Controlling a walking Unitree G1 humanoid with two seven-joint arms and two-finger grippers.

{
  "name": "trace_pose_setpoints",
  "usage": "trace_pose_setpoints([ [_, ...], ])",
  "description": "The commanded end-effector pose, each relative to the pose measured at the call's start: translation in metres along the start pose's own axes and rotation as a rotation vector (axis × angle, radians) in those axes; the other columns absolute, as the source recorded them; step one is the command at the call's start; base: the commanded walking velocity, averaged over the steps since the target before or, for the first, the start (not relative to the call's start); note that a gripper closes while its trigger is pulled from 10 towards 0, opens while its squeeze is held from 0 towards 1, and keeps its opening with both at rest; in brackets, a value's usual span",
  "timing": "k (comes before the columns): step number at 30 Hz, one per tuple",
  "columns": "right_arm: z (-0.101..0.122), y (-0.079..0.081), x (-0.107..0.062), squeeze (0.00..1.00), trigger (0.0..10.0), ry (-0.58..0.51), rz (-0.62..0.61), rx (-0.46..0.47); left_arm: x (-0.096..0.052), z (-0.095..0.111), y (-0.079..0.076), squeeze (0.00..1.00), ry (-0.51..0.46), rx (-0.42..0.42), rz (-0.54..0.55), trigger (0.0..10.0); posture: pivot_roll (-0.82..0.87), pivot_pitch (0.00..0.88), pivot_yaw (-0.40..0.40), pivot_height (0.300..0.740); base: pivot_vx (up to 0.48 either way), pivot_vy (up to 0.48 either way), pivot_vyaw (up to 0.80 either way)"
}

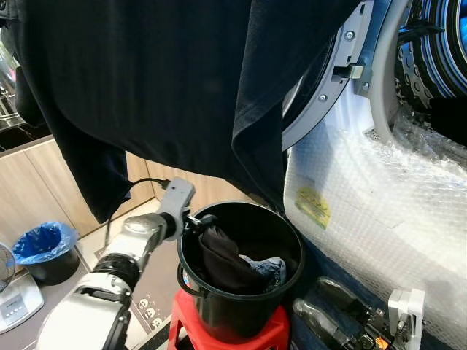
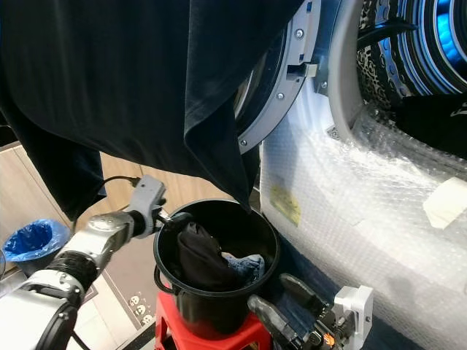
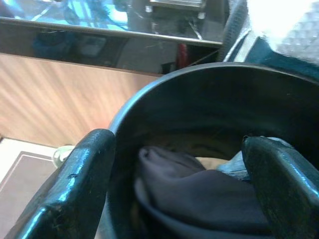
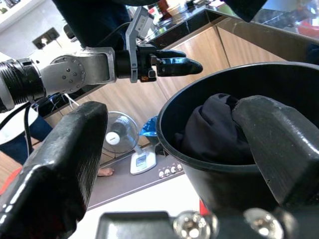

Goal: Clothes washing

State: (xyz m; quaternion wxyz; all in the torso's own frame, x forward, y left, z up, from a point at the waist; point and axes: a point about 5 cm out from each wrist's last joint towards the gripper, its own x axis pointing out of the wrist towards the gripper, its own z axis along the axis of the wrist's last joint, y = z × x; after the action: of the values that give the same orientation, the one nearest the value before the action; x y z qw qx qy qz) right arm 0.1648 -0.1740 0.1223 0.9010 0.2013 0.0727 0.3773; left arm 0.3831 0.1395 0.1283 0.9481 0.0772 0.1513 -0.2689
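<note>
A black bucket [image 1: 219,306] stands on a red stool [image 1: 266,337], holding a dark garment [image 1: 222,259] and a blue-grey piece [image 1: 268,268]. My left gripper [image 1: 201,221] hovers at the bucket's left rim, open, just above the dark garment [image 3: 199,199]; its fingers [image 3: 75,184] hold nothing. My right gripper [image 2: 292,306] waits low at the bucket's right side, open and empty, its fingers [image 4: 65,164] spread wide. A large dark cloth [image 1: 168,87] hangs across the top of the view, over the bucket. The washing machine's drum opening [image 2: 416,51] lies at the upper right, door [image 1: 321,80] swung open.
Bubble wrap [image 1: 379,204] covers the washer's front. A bin with a blue bag [image 1: 44,248] and the base of the fan sit on the floor at the left, before wooden cabinets [image 1: 29,189]. A floor mat with a row of round printed figures lies by the stool. A small fan [image 4: 118,142] stands on the floor.
</note>
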Motion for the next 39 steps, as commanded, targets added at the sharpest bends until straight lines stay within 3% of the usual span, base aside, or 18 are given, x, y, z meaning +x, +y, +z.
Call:
trace_pose_setpoints([
  [1,0.004,0.006,0.0,0.0,10.0,-0.01,0.008,0.004,0.004,0.001,-0.005,0.0,0.016,-0.013,-0.007,10.0,-0.17,0.088,0.027,0.74,0.0,0.0,0.0],
  [9,0.006,0.015,-0.005,0.0,10.0,0.0,0.0,0.012,0.015,0.001,-0.028,0.0,0.027,-0.034,-0.085,10.0,-0.18,0.125,0.021,0.74,0.0,0.0,0.0],
  [11,0.005,0.018,-0.007,0.0,10.0,0.007,-0.005,0.02,0.018,-0.002,-0.036,0.0,0.051,-0.085,-0.125,10.0,-0.18,0.147,0.02,0.74,0.0,0.0,0.0],
  [14,0.005,0.02,-0.008,0.0,10.0,0.011,-0.01,0.024,0.019,-0.003,-0.039,0.0,0.064,-0.106,-0.128,10.0,-0.18,0.153,0.02,0.74,0.0,0.0,0.0],
  [19,0.004,0.025,-0.014,0.0,10.0,0.024,-0.025,0.038,0.02,0.001,-0.041,0.0,0.098,-0.272,-0.139,10.0,-0.18,0.181,0.02,0.74,0.0,0.0,0.0],
  [33,0.002,0.029,-0.019,0.0,10.0,0.039,-0.06,0.049,0.021,0.004,-0.042,0.0,0.185,-0.345,-0.115,10.0,-0.19,0.208,0.026,0.74,0.0,0.0,0.0],
  [39,0.0,0.029,-0.018,0.0,10.0,0.044,-0.068,0.048,0.02,-0.002,-0.054,0.0,0.26,-0.371,-0.208,10.0,-0.19,0.211,0.029,0.74,0.0,0.0,0.0],
])
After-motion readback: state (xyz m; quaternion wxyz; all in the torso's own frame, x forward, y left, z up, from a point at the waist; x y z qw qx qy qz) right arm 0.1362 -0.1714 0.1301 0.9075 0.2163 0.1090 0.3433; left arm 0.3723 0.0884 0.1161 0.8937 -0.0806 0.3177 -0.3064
